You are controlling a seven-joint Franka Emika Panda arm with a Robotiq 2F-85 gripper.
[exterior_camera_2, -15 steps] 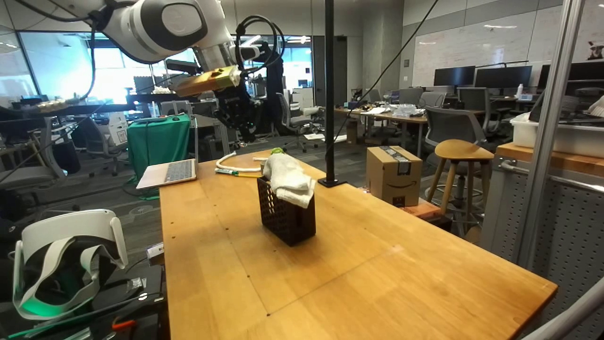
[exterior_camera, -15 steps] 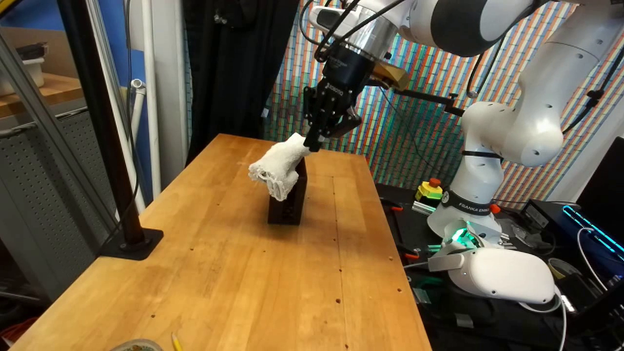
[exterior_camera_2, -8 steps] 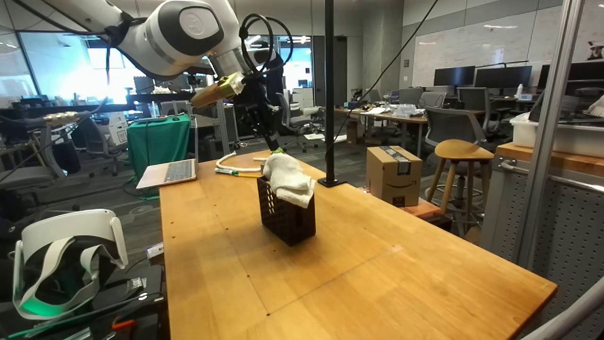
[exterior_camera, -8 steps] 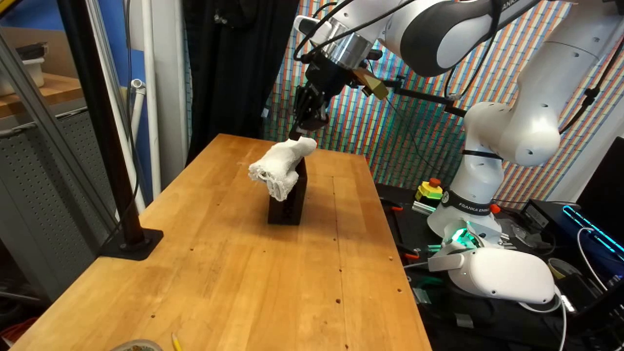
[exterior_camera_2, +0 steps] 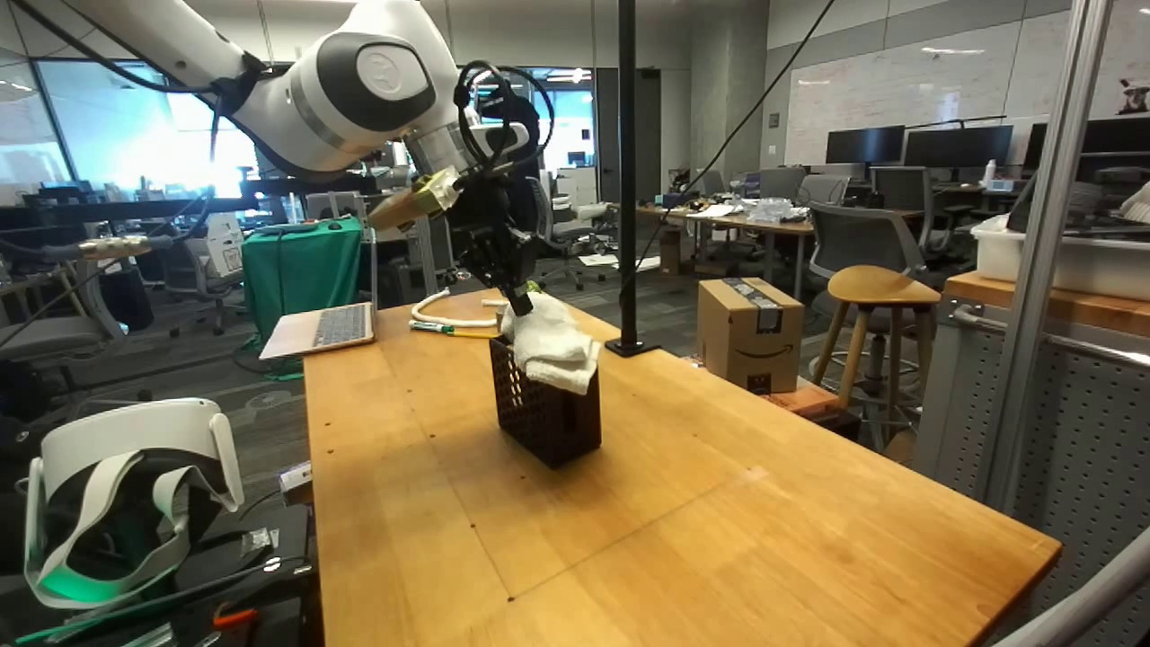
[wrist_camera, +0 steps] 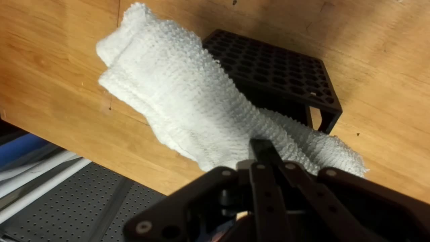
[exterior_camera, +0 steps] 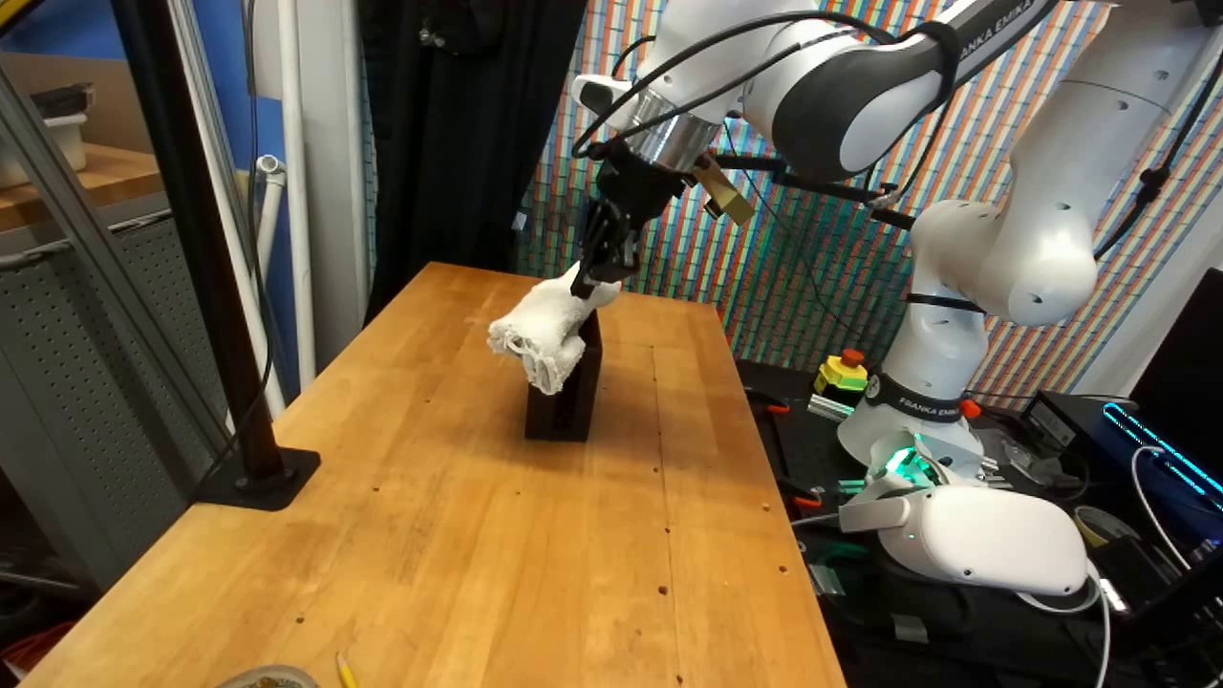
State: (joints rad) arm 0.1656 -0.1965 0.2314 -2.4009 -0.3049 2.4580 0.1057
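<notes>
A white towel [wrist_camera: 191,94] lies across the top of a black basket [exterior_camera_2: 548,418], with one end hanging over the side. The basket stands on the counter [exterior_camera: 459,573] and has lots of little holes in its wall, and the towel hides part of its inside. The robot's jaws are closed together, with their tips right by the towel; I cannot tell if they touch it. A tall black pole [exterior_camera_2: 628,189] stands near the edge of the counter, well apart from the basket. In an exterior view, a laptop [exterior_camera_2: 332,331] sits at the corner past the basket, and a bendy white cord [exterior_camera_2: 449,321] lies near it. A yellow pencil [exterior_camera: 346,672] and part of a round dish [exterior_camera: 269,678] peek in at the bottom of an exterior view. Next to the counter there is a white VR headset [exterior_camera: 994,540], and a red and yellow stop button [exterior_camera: 842,373] sits near the foot of the robot arm [exterior_camera: 1013,258]. The counter is light brown wood with small dark dots and thin lines. A black curtain [exterior_camera: 439,172] hangs at the back, beside a wall with colored stripes [exterior_camera: 764,277]. Farther off are a cardboard box [exterior_camera_2: 746,337], a wooden stool [exterior_camera_2: 885,286], gray chairs [exterior_camera_2: 858,238], dark computer screens [exterior_camera_2: 865,146] and a big whiteboard [exterior_camera_2: 943,85].
</notes>
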